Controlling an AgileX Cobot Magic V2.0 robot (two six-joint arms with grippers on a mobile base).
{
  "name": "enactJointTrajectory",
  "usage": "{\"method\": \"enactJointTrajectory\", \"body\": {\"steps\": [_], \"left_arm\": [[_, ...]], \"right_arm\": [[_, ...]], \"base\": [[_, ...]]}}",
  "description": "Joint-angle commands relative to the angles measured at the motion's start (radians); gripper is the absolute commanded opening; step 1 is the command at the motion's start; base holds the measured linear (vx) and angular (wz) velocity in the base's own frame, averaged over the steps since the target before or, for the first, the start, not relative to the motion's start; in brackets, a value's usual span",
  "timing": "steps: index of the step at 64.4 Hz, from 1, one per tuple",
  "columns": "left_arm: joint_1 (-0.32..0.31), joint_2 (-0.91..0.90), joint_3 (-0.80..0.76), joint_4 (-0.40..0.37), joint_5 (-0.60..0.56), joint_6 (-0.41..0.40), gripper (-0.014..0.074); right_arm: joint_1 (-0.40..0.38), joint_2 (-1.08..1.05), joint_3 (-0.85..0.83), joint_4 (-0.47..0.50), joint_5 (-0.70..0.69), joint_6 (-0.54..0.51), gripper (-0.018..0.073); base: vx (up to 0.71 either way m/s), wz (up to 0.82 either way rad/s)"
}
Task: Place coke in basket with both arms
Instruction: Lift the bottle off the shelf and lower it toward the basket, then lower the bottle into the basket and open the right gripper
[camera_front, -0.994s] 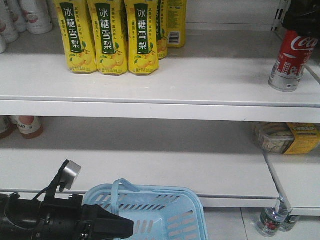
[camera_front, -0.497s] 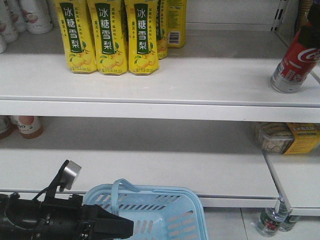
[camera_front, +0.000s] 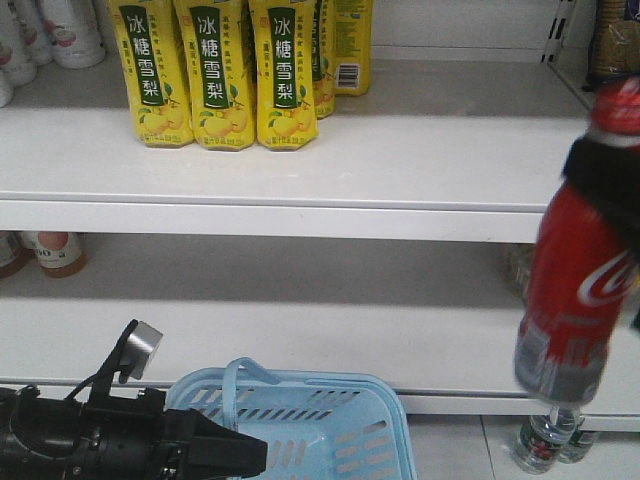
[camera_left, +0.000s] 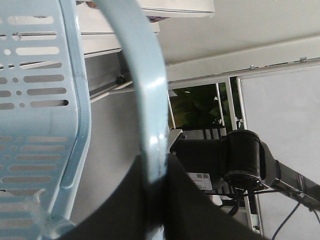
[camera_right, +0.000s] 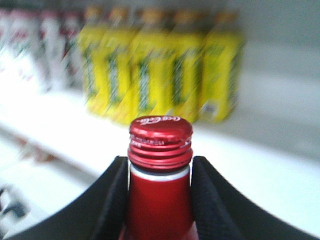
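The coke (camera_front: 578, 290), a red bottle with a white logo and silvery base, hangs in the air at the far right in front of the shelves, blurred and tilted. My right gripper (camera_front: 603, 176) is shut on its neck; the right wrist view shows black fingers (camera_right: 115, 195) on both sides of the coke's neck (camera_right: 160, 205), just under the red cap (camera_right: 161, 131). The light blue basket (camera_front: 330, 435) sits at the bottom centre. My left gripper (camera_left: 157, 175) is shut on the basket's loop handle (camera_left: 148, 95). The left arm (camera_front: 110, 440) lies at the lower left.
Yellow pear-drink bottles (camera_front: 215, 75) stand on the white upper shelf (camera_front: 300, 165), with white bottles (camera_front: 55, 30) at its far left. Bottles (camera_front: 50, 250) stand on the lower shelf at left. Water bottles (camera_front: 545, 442) stand on the floor at lower right.
The coke has left the upper shelf: it tilted, then came toward the camera at the right edge, held by my right gripper. The left arm and basket have not moved.
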Motion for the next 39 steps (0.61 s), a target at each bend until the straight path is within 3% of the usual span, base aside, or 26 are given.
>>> {"method": "enactJointTrajectory", "body": {"steps": [1,20,39], "left_arm": [[-0.007,-0.035,-0.017,-0.086,0.073,0.009,-0.0006],[-0.007,-0.035,-0.017,-0.086,0.073,0.009,-0.0006],[-0.007,-0.035,-0.017,-0.086,0.073,0.009,-0.0006]], "right_arm": [[0.069,0.033,0.058,0.05,-0.067,-0.006,-0.0005],[0.197,0.257,0.285,0.174,-0.336,-0.005,-0.0005],[0.22,0.533,0.309,0.271,-0.459,-0.002,-0.0003]], "base": [[0.0,0.0],[0.0,0.0],[0.0,0.0]]}}
